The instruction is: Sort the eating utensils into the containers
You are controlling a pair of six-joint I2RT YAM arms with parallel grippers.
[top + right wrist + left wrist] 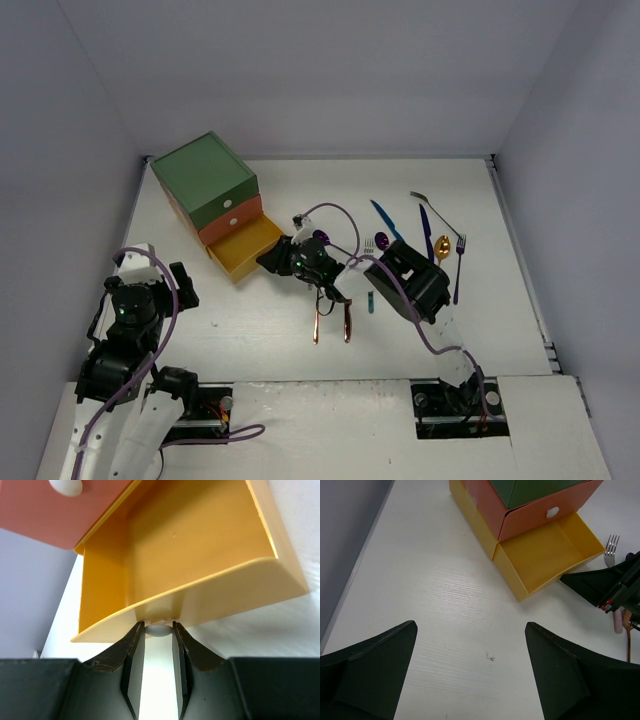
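At the far-left corner of the tabletop [260, 340], the empty yellow drawer [200, 545] is gripped by its white knob [159, 630], pinched in the right end effector [157, 626]. Any pull is best made straight and level. The left end effector [470, 626] is spread. The eating utensils [442, 245] are scattered mid-tabletop and toward the right edge.

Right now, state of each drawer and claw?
Yellow drawer: pulled out, empty.
Orange drawer: in, or nearly.
Green drawer: in.
Right claw: shut on the yellow drawer's knob.
Left claw: open, holding nothing.
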